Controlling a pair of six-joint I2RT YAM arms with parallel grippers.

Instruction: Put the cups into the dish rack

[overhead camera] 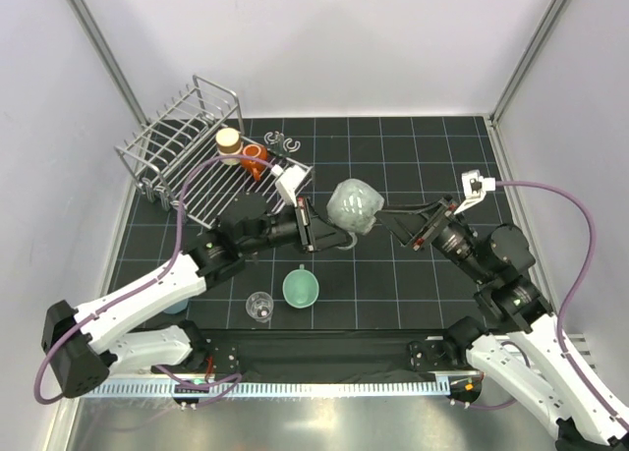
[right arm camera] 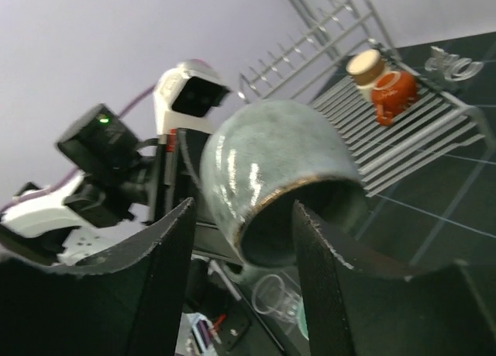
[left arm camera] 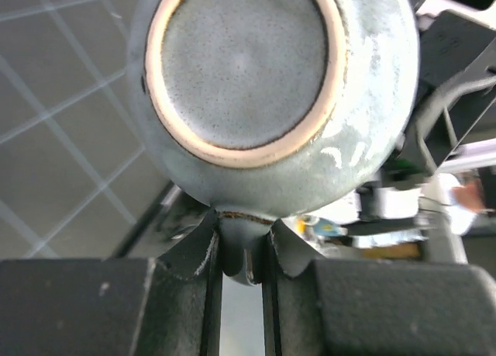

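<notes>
Black gridded table (overhead camera: 413, 156), white-walled cell. Looks like mid-air handover: glazed grey-green ceramic mug (overhead camera: 354, 205) aloft over table centre, pinched at handle by narrow left tool (left arm camera: 243, 251); right tool (right arm camera: 240, 216) parted, flanking rim, seemingly clear. Next: retract right tool, swing mug onto silver wire dish rack (overhead camera: 167, 141).

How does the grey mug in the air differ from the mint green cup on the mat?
The grey mug is aloft, tipped sideways, its handle pinched by the left end effector; the mint green cup stands upright on the mat, untouched. The grey mug is speckled, the mint green cup plain. Neither is in the dish rack.
</notes>
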